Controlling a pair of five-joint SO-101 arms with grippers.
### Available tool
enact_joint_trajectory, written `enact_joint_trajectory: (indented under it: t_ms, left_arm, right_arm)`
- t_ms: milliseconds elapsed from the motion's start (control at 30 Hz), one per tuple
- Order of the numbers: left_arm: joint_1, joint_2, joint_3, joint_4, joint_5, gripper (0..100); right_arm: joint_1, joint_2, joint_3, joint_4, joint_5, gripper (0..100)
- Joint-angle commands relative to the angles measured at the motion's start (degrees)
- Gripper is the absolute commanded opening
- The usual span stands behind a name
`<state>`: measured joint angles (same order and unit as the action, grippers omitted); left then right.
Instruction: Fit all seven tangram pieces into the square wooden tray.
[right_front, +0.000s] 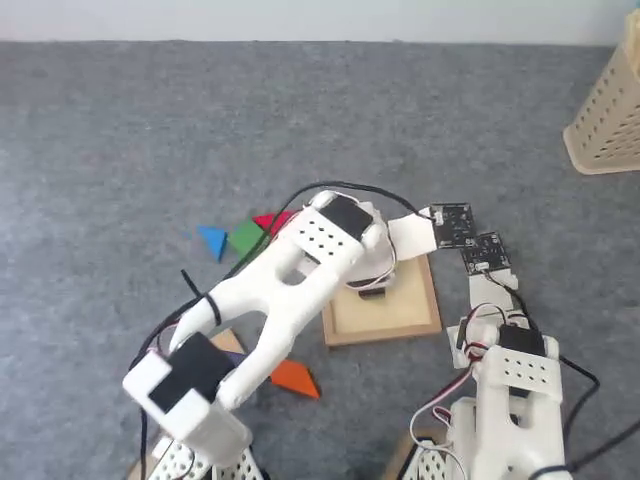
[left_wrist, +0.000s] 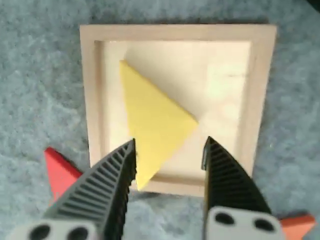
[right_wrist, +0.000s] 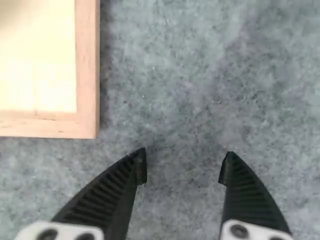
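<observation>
The square wooden tray (left_wrist: 260, 90) lies on the grey carpet, with a yellow triangle (left_wrist: 155, 120) tilted inside it, one tip up on the rim. My left gripper (left_wrist: 170, 149) hovers open just above that triangle, holding nothing. In the high view the left arm (right_front: 300, 275) stretches over the tray (right_front: 425, 315). My right gripper (right_wrist: 184, 165) is open over bare carpet beside a corner of the tray (right_wrist: 87, 75). Blue (right_front: 212, 240), green (right_front: 245, 237) and red (right_front: 272, 220) pieces lie left of the tray. An orange piece (right_front: 295, 378) lies nearer the arm bases.
A pale perforated block (right_front: 610, 110) stands at the far right edge of the table. Red (left_wrist: 60, 170) and orange (left_wrist: 297, 225) pieces lie on the carpet outside the tray. The right arm (right_front: 515, 375) stands right of the tray.
</observation>
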<state>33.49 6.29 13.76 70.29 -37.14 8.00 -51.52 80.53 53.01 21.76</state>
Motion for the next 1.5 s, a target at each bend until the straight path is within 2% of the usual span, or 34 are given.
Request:
enact_joint_trajectory:
  t_ms: [0, 67, 167, 367, 533, 800, 900, 1033, 1233, 1467]
  left_arm:
    - [-2.3, -3.5, -0.1, 0.9, 7.7, 12]
    - [-3.5, -2.5, 1.5, -0.1, 12.0, 1]
    - [-4.0, -2.5, 6.5, -3.3, 16.1, 1]
    - [-4.4, -3.5, 15.6, -14.3, 19.5, 1]
    - [-4.9, 3.0, 13.4, -14.5, 19.6, 1]
    - [-5.0, 11.6, 1.6, -10.6, 21.5, 1]
    - [-5.0, 11.4, 0.7, -8.8, 22.2, 1]
    - [-4.4, 3.8, 4.1, -8.9, 24.3, 1]
    - [-2.2, -9.8, 18.0, -21.3, 26.1, 1]
    - [1.7, -6.6, 21.5, -30.8, 25.8, 1]
  right_arm:
    - [0.3, 0.8, -0.2, -1.0, -0.5, 24.1]
    - [0.3, 0.8, -0.2, -1.0, -0.5, 24.1]
    - [0.3, 0.8, -0.2, -1.0, -0.5, 24.1]
    - [0.5, 0.8, -0.2, -1.0, -0.5, 24.1]
    - [0.4, 0.7, -0.2, -1.0, -0.5, 24.1]
    - [0.3, 0.7, -0.2, -1.0, -0.5, 24.1]
    - [0.3, 0.7, -0.2, -1.0, -0.5, 24.1]
    - [0.3, 0.7, -0.2, -1.0, -0.5, 24.1]
    - [0.3, 0.7, -0.2, -1.0, -0.5, 24.1]
    - [0.3, 0.7, -0.2, -1.0, -0.5, 24.1]
